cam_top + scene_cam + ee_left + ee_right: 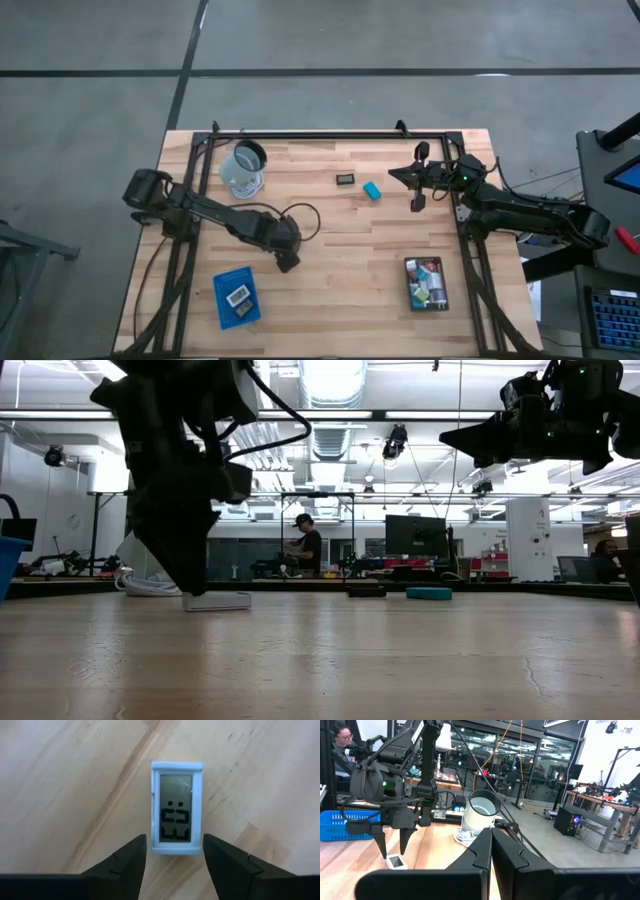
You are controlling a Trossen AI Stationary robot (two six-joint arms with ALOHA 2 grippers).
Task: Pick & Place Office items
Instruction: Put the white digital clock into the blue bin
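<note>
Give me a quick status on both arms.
Left pincer open, straddling small white rectangular digital clock on wooden table. Right pincer shut, raised, empty. Nothing blocking.

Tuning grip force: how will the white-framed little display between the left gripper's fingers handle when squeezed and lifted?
The white-framed display looks stiff, likely light. Lying flat on the table, it shouldn't roll. Its glossy screen may scratch; the open left gripper flanks its smooth, possibly slippery edges.

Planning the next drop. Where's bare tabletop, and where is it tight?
Widest bare wood: mid-table, between the left claw over the white display and the black tray. Also free: the strip between the dark rectangle and the back frame. Tight: around the clear cup, blue tray, and teal block.
</note>
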